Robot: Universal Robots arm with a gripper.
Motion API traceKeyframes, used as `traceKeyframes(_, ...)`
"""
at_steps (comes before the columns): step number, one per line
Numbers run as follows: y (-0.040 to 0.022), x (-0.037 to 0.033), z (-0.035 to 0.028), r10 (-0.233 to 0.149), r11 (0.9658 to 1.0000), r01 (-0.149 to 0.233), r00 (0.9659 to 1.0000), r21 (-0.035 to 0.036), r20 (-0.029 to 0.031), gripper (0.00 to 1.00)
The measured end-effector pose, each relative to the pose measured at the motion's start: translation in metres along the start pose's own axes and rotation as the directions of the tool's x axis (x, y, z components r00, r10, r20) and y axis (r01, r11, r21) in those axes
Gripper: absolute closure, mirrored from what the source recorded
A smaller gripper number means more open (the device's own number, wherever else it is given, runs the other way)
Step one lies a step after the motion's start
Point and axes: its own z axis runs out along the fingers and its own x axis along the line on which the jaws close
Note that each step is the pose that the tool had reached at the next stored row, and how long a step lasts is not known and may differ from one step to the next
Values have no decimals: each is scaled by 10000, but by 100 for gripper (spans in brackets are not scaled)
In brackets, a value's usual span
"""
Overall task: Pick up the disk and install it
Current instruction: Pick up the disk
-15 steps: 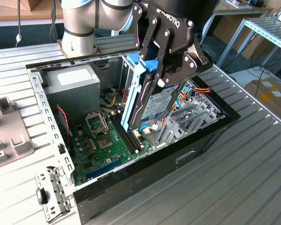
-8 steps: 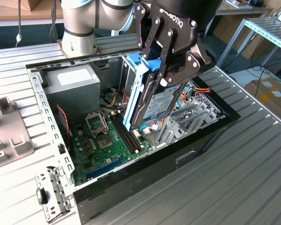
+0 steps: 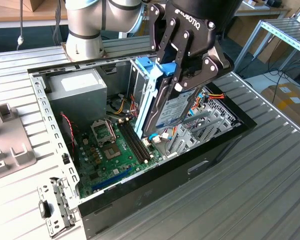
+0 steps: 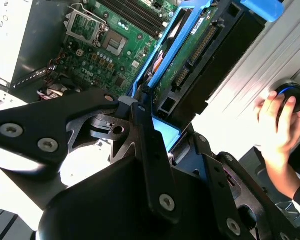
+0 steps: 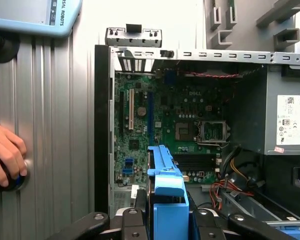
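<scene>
The disk (image 3: 172,112), a grey metal drive with a white-and-blue label in a light-blue carrier rail (image 3: 149,95), hangs tilted over the open computer case (image 3: 140,192). Its lower end is in the air above the cables beside the motherboard (image 3: 107,150). My gripper (image 3: 182,82) is shut on the disk's upper part, with black fingers on both faces. In the second wrist view the disk's green circuit side (image 4: 190,65) rises out of the gripper (image 4: 165,132). In the first wrist view the carrier's blue edge (image 5: 165,185) stands between the fingers (image 5: 135,220).
A grey power-supply box (image 3: 77,87) fills the case's back corner. A metal drive cage (image 3: 210,125) lies under the disk. Grey plastic parts (image 3: 10,150) and a metal bracket (image 3: 52,205) rest on the table at the exterior view's left. A person's hand (image 5: 5,160) rests on a black knob.
</scene>
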Motion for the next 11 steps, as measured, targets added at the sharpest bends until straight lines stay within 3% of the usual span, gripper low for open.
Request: traceKeyframes(11,-104,9,4,10,10000,-10,10000,0,-1,63)
